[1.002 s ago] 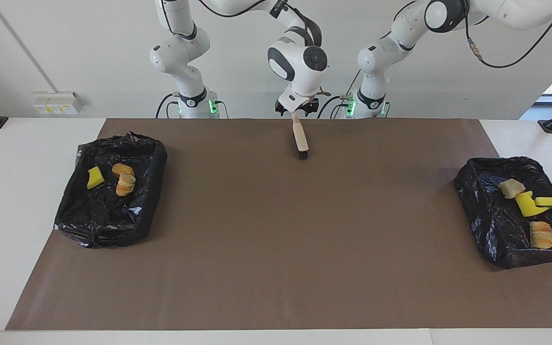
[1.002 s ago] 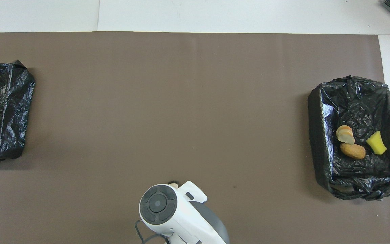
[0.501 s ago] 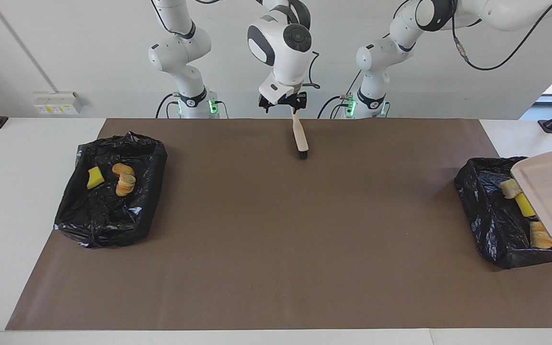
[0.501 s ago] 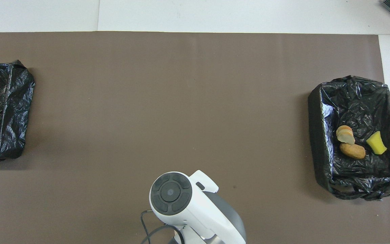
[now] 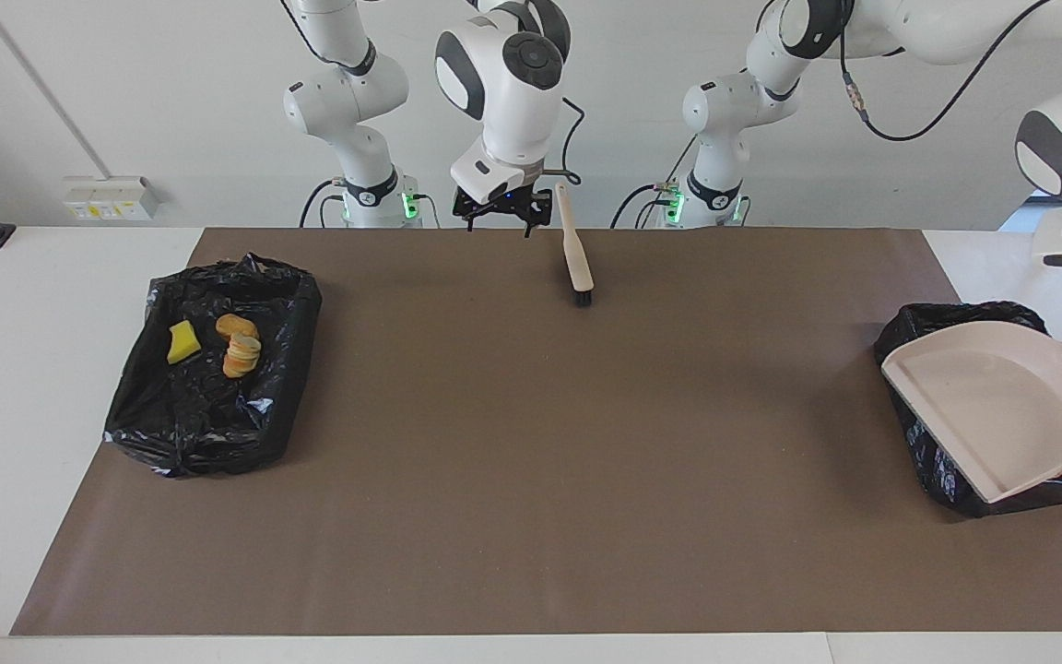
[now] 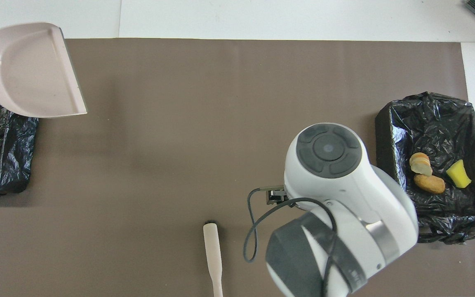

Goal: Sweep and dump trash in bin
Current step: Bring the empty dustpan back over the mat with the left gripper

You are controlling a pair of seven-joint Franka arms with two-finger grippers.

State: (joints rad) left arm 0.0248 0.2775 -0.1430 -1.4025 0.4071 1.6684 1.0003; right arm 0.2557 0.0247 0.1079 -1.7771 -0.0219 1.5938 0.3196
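Brush [image 5: 577, 263] lies on the brown mat [image 5: 531, 461] near its robot-side edge, about midway along, bristles pointing away from the robots. R gripper [image 5: 500, 205] hangs over the mat between the brush and the R arm's bin, fingers spread, holding nothing. L gripper sits at the frame edge, clamped on the handle of the pink-beige dustpan [image 5: 1001, 406], raised over the black-lined bin [image 5: 923, 443] at the L arm's end. Trash [image 5: 238, 346] lies in the bin [image 5: 208, 424] at the R arm's end.
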